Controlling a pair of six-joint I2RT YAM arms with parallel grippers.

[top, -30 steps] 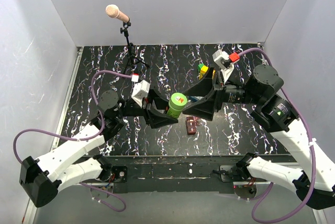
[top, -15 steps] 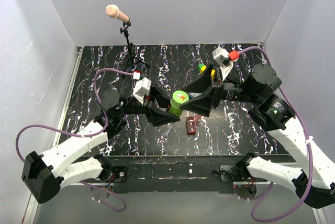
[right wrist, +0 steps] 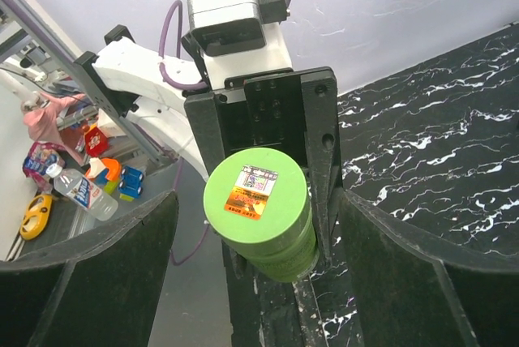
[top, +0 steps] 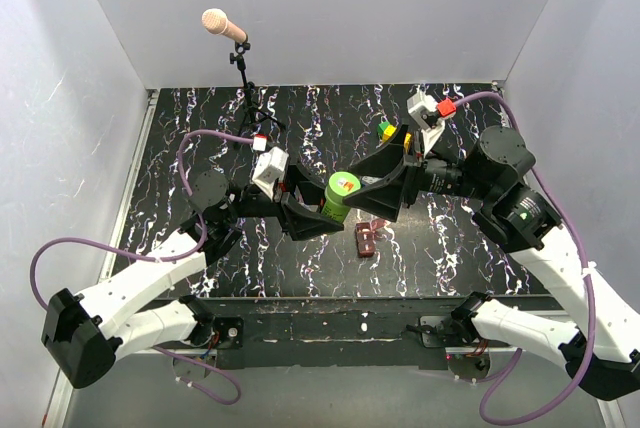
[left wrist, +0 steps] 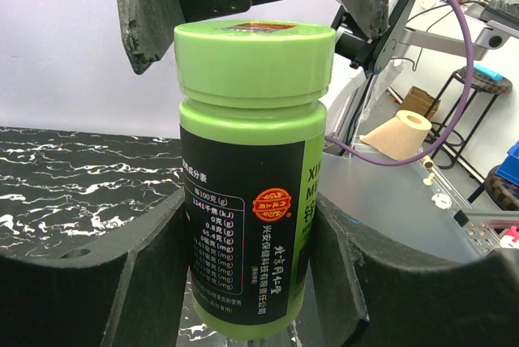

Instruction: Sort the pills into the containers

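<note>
Top view: left gripper (top: 325, 213) gripping green bottle (top: 338, 198) upright; right gripper (top: 362, 186) standing wide at its cap; red-brown box (top: 366, 238) lying on table, just beside.
Left wrist: fingers (left wrist: 154, 274) clamping bottle body.
Right wrist: fingers (right wrist: 405, 274) flanking cap (right wrist: 255, 193), apart from it.

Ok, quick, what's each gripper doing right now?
Left gripper: closed on the green bottle, around its body.
Right gripper: open, fingers either side of the lid, not gripping it.

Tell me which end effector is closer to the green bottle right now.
Left. The left end effector grips the green bottle by its body; the right end effector stands open either side of its cap.
</note>
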